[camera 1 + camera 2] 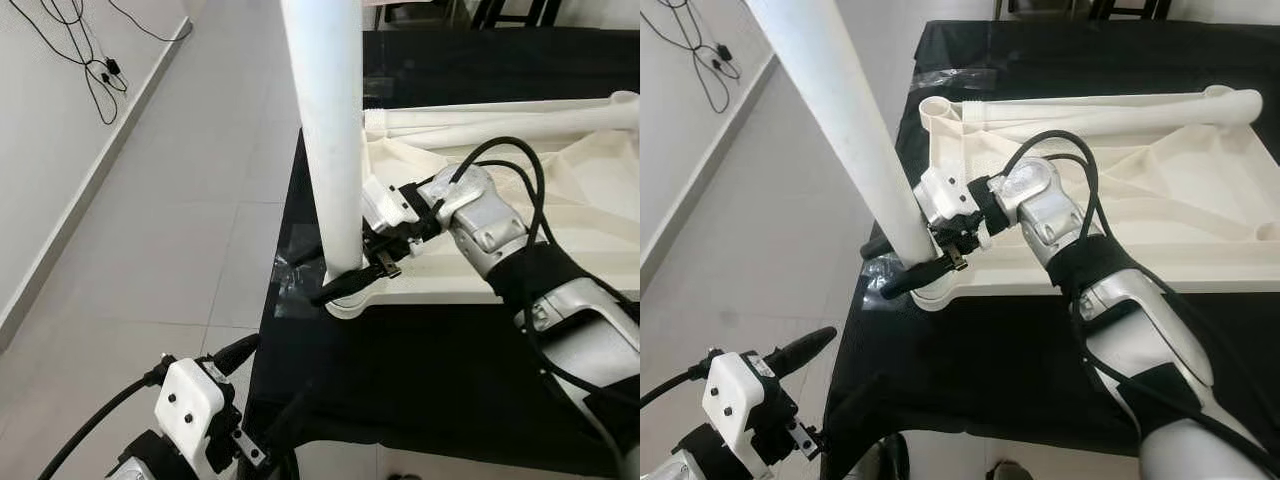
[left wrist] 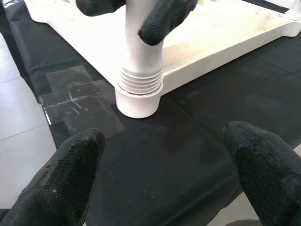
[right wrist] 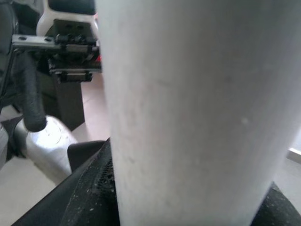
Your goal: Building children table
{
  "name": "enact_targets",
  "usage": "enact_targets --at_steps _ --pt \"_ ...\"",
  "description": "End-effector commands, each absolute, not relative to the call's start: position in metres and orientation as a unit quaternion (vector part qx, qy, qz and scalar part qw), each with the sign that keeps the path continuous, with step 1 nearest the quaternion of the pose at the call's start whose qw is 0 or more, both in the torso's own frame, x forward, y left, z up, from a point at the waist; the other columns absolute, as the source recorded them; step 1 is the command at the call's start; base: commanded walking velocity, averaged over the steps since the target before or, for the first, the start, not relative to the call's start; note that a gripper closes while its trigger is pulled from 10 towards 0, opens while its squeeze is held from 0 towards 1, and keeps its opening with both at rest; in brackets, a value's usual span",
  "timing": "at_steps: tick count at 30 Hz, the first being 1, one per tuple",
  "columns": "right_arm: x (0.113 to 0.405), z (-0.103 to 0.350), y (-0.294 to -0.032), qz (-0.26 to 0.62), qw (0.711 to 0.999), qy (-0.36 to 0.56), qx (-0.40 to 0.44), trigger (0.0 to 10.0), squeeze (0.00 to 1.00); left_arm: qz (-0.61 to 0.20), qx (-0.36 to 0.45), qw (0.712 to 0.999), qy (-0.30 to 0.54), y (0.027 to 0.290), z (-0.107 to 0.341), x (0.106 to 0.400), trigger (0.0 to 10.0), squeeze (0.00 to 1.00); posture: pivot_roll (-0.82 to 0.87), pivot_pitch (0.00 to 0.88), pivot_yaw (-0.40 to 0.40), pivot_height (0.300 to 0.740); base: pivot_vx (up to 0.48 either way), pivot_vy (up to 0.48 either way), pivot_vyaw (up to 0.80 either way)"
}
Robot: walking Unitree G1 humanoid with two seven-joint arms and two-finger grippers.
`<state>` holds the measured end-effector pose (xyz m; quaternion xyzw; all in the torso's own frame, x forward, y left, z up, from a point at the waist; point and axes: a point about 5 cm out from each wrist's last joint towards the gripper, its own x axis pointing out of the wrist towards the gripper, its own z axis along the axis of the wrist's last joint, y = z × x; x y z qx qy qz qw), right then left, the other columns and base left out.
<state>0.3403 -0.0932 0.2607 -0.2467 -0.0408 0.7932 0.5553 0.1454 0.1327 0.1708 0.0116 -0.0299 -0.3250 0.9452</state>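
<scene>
I have the right gripper (image 1: 352, 268) clamped around the tall white plastic table leg (image 1: 325, 130), holding it upright in the corner socket (image 2: 138, 98) of the upturned white plastic tabletop (image 1: 1160, 190) so its thread can seat; my left gripper (image 2: 164, 160) hangs spread apart by the edge of the black-covered bench (image 1: 400, 370); a second white leg (image 1: 1110, 112) lies loose across the tabletop, clear of this corner.

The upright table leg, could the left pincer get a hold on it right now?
Probably yes. The left pincer is open and faces the table leg over bare black cloth. The right pincer grips it just above the socket, so higher up is free.
</scene>
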Motion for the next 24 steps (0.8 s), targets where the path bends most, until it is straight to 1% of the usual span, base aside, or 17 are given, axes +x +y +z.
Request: enact_targets --at_steps 1,4,5,7,10,11,13,14,16,20,24 --pt "0.342 0.240 -0.098 0.795 0.568 -0.003 -0.213 10.0 0.00 -0.327 0.014 0.945 -0.017 0.134 0.168 0.144 10.0 0.00 0.14 0.261 0.036 0.740 0.000 0.000 0.00" --pt "0.345 0.248 -0.097 0.794 0.592 -0.023 -0.135 10.0 0.00 -0.328 0.013 0.945 -0.017 0.134 0.168 0.144 10.0 0.00 0.13 0.257 0.037 0.740 0.000 0.000 0.00" --pt "0.345 0.248 -0.097 0.794 0.592 -0.023 -0.135 10.0 0.00 -0.328 0.013 0.945 -0.017 0.134 0.168 0.144 10.0 0.00 0.13 0.257 0.037 0.740 0.000 0.000 0.00" --pt "0.347 0.252 -0.098 0.790 0.604 -0.034 -0.098 10.0 0.00 -0.328 0.013 0.944 -0.017 0.134 0.167 0.144 10.0 0.00 0.13 0.254 0.037 0.740 0.000 0.000 0.00" --pt "0.347 0.252 -0.098 0.790 0.604 -0.034 -0.098 10.0 0.00 -0.328 0.013 0.944 -0.017 0.134 0.167 0.144 10.0 0.00 0.13 0.254 0.037 0.740 0.000 0.000 0.00" --pt "0.349 0.248 -0.099 0.783 0.617 -0.035 -0.073 10.0 0.00 -0.329 0.012 0.944 -0.017 0.133 0.167 0.145 10.0 0.00 0.13 0.256 0.039 0.740 0.000 0.000 0.00" --pt "0.350 0.246 -0.099 0.780 0.621 -0.033 -0.068 10.0 0.00 -0.329 0.012 0.944 -0.017 0.133 0.168 0.145 10.0 0.00 0.13 0.257 0.039 0.740 0.000 0.000 0.00" --pt "0.352 0.240 -0.099 0.770 0.635 -0.030 -0.056 10.0 0.00 -0.329 0.013 0.944 -0.017 0.134 0.168 0.145 10.0 0.00 0.13 0.260 0.039 0.740 0.000 0.000 0.00" --pt "0.353 0.237 -0.098 0.763 0.644 -0.032 -0.049 10.0 0.00 -0.329 0.013 0.944 -0.017 0.134 0.168 0.145 10.0 0.00 0.13 0.260 0.039 0.740 0.000 0.000 0.00" --pt "0.352 0.235 -0.099 0.760 0.646 -0.041 -0.052 10.0 0.00 -0.329 0.013 0.944 -0.017 0.134 0.168 0.146 10.0 0.00 0.13 0.261 0.038 0.740 0.000 0.000 0.00" --pt "0.343 0.223 -0.104 0.776 0.625 -0.032 -0.082 10.0 0.00 -0.329 0.013 0.944 -0.018 0.134 0.168 0.146 10.0 0.00 0.13 0.266 0.041 0.740 0.000 0.000 0.00"
